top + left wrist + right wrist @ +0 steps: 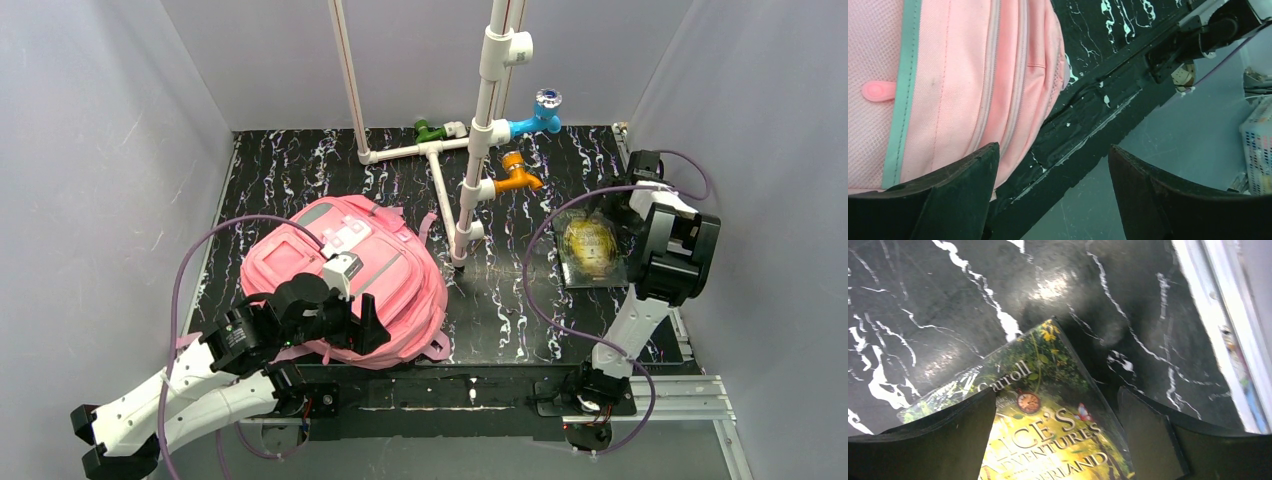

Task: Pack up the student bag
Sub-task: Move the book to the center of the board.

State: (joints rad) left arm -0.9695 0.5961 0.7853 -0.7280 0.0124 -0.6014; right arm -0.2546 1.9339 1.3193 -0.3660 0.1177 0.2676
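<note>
— Where's the student bag (345, 275)?
— Flat on the table (280, 170), left of the white pipe frame (470, 150), toward the arms.
— The left gripper (1053, 155)?
— Jaws spread, nothing between them, one finger (948, 195) just beside the pink fabric.
— The right gripper (1058, 395)?
— Spread wide, empty, over a book (1048, 370) lying right of the pipe frame.

Locate the large pink fabric backpack (400, 280) on the left half of the black marble-patterned table (500, 310), reaching its near edge. The glossy wrapped paperback book (590, 245) lies flat on the right half, well apart from the backpack. The white plastic pipe frame (400, 153) stands behind, between them. The left gripper (1053, 160) sits at the backpack's near side. The right gripper (1058, 397) hangs over one corner of the book.
</note>
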